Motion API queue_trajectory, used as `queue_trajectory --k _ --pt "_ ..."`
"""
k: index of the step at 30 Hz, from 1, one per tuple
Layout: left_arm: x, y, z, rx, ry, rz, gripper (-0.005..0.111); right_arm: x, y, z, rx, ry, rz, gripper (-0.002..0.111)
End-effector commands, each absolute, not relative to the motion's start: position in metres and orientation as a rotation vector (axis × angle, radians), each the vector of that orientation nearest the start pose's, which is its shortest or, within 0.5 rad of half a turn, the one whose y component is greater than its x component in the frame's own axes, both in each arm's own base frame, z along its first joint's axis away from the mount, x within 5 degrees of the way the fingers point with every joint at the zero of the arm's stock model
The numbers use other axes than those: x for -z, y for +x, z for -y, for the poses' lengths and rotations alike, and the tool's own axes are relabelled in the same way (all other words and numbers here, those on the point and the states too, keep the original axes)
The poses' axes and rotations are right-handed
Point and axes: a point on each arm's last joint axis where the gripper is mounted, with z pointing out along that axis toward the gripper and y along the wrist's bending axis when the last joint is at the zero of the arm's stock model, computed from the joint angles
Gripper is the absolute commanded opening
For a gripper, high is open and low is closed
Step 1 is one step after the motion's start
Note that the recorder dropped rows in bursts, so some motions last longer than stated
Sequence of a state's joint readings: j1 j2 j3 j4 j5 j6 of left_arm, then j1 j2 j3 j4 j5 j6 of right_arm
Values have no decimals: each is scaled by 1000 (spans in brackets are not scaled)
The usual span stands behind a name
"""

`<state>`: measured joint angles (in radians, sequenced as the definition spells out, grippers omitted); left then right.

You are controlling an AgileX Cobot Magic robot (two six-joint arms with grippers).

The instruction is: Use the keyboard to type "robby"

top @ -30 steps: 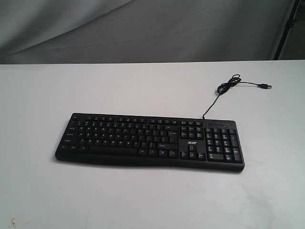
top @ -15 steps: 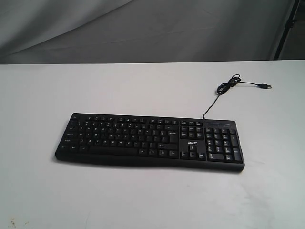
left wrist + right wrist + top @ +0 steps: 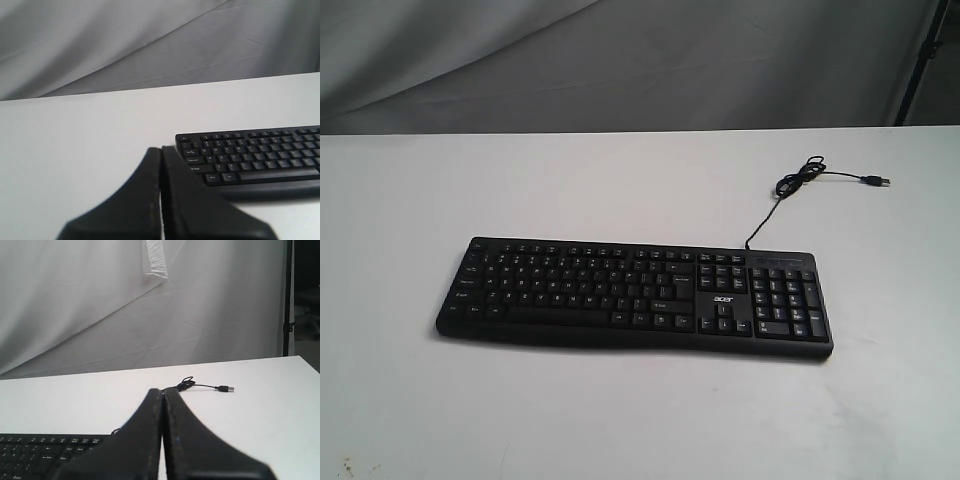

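White tabletop [image 3: 570, 180], grey cloth backdrop [image 3: 620, 60] behind its far edge. A black keyboard [image 3: 635, 295] lies flat around the middle of the tabletop, a little toward the near side, with its long edge running left to right. The number pad [image 3: 785, 300] sits at its right end, and a white "acer" logo [image 3: 722, 299] is just left of the pad. A thin black cable [image 3: 782, 188] leaves the keyboard's far edge on the right, coils into a small loop farther back and ends in a USB plug [image 3: 875, 181] lying loose on the tabletop at far right.

In the left wrist view, the left gripper [image 3: 161, 150] has its two black fingers pressed together with nothing between them, and the keyboard's left end lies beyond it. The right gripper [image 3: 163, 390] is likewise closed tight and empty, its tips pointing toward the coiled cable and plug.
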<state>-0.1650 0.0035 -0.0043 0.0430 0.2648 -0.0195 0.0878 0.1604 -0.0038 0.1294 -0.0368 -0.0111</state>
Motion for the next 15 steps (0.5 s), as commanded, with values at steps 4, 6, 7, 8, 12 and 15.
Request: queue_trajectory --k 4,6,7,8,12,15 --pt "-190 55 8 97 161 -1736 0 -195 68 -6 -114 -15 -1736 0" --pt "-190 55 8 97 161 -1736 0 -191 67 -6 -113 -19 -1777 0" --pt "-190 55 8 97 161 -1736 0 -190 67 -6 -107 -26 -1793 0" --pt "-190 55 8 97 161 -1736 0 -188 67 -6 -101 -33 -1814 0" --pt "-190 55 8 97 161 -1736 0 -183 65 -6 -93 -42 -1868 0" --pt "-190 55 8 97 161 -1736 0 -180 65 -6 -76 -58 -1897 0"
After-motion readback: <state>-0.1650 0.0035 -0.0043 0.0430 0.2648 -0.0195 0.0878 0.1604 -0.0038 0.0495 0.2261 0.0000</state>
